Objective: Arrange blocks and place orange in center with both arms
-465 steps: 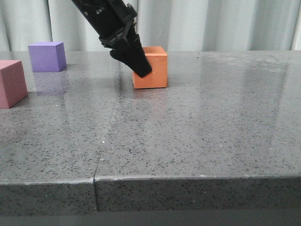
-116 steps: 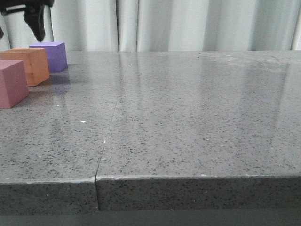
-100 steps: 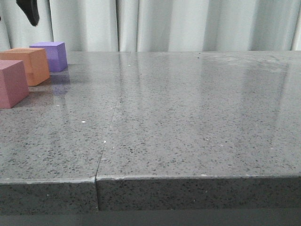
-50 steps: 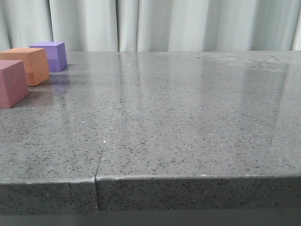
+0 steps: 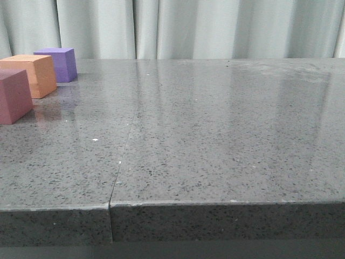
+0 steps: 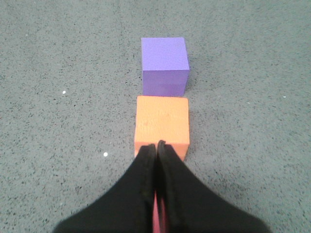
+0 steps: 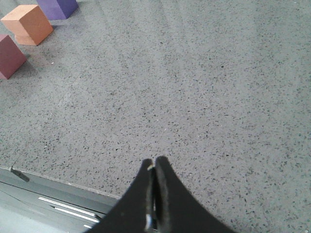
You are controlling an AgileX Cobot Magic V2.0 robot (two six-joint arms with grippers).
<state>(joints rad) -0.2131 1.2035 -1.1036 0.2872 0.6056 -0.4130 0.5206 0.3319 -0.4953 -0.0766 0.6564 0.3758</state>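
Three cubes stand in a row at the table's far left. The purple cube [image 5: 56,64] is farthest back, the orange cube [image 5: 31,75] is in the middle, and the pink cube [image 5: 13,95] is nearest. In the left wrist view my left gripper [image 6: 155,144] is shut and empty, hovering high above the orange cube [image 6: 162,124], with the purple cube [image 6: 164,64] beyond it; a sliver of pink shows between the fingers. My right gripper [image 7: 153,162] is shut and empty above the table's front edge, far from the cubes [image 7: 27,23]. Neither gripper shows in the front view.
The grey speckled stone tabletop [image 5: 215,124] has a seam [image 5: 121,162] running from front to back. A pale curtain [image 5: 205,27] hangs behind the table. The table's front edge [image 7: 53,182] lies under my right gripper.
My left arm carried the orange cube from mid-table to between the purple and pink cubes, let it go, then rose out of the front view. The cubes have stayed still since.
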